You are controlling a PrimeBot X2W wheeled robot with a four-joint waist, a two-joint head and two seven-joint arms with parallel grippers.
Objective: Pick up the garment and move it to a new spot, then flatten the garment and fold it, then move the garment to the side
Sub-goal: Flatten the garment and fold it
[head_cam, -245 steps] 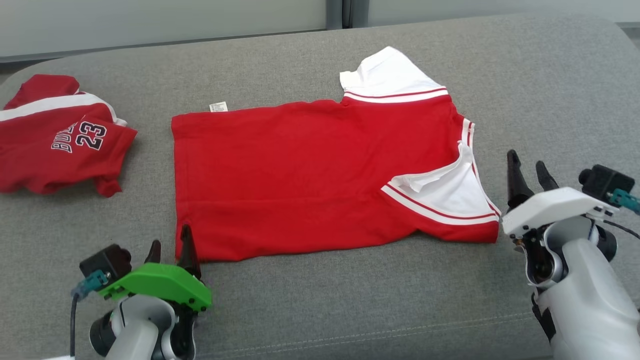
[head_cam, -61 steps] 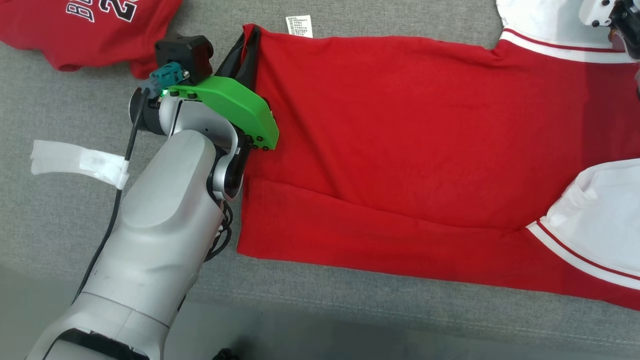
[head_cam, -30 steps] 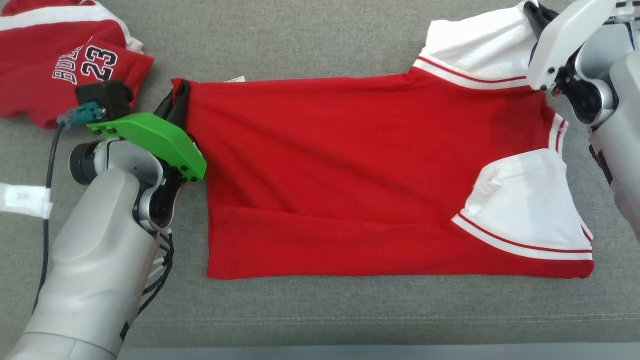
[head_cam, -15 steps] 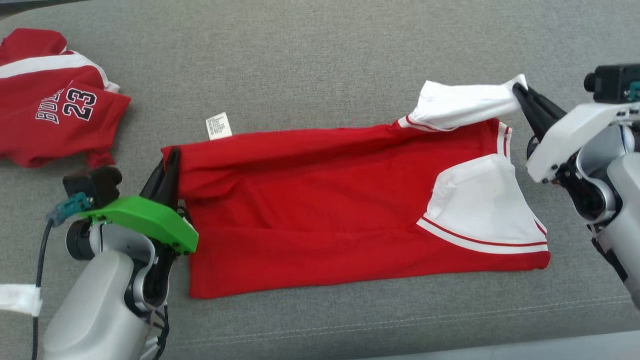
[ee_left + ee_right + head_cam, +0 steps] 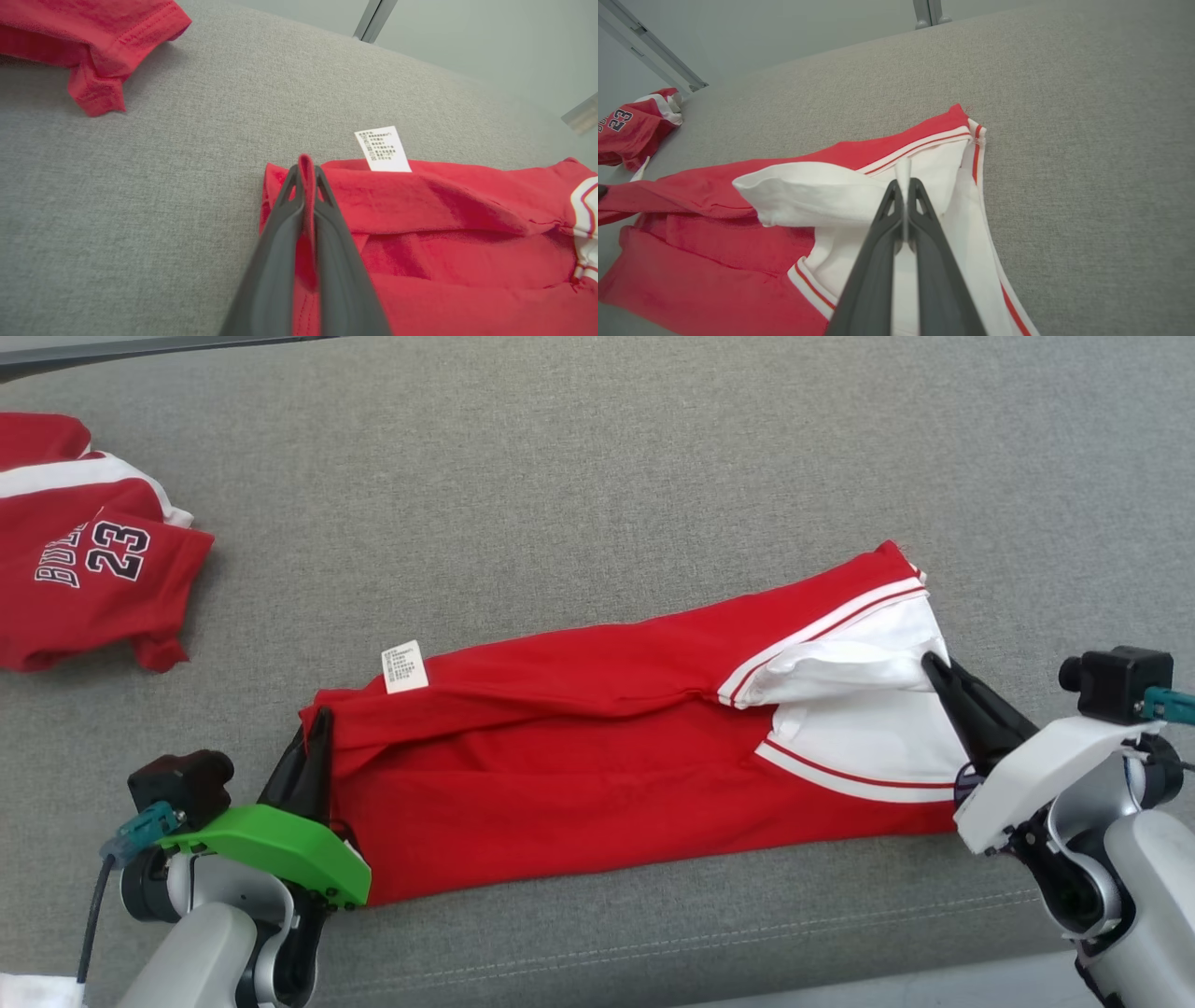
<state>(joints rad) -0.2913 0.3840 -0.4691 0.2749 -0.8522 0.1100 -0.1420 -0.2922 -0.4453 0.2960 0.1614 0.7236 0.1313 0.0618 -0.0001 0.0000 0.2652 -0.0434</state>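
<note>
Left gripper [image 5: 316, 728] clamped on corner of garment [image 5: 579, 775]; red hem pinched between fingers [image 5: 280, 242]. Right gripper [image 5: 931, 665] clamped on edge of white sleeve [image 5: 840, 665] at opposite end. Garment: red shirt, white sleeves with red stripes, stretched lengthwise between both grippers on grey cushion [image 5: 597, 476]; upper layer folded partway over lower layer. White care label [image 5: 404, 666] exposed just beside left gripper. Second red shirt [image 5: 84, 579], printed 23, well apart at far left.
</note>
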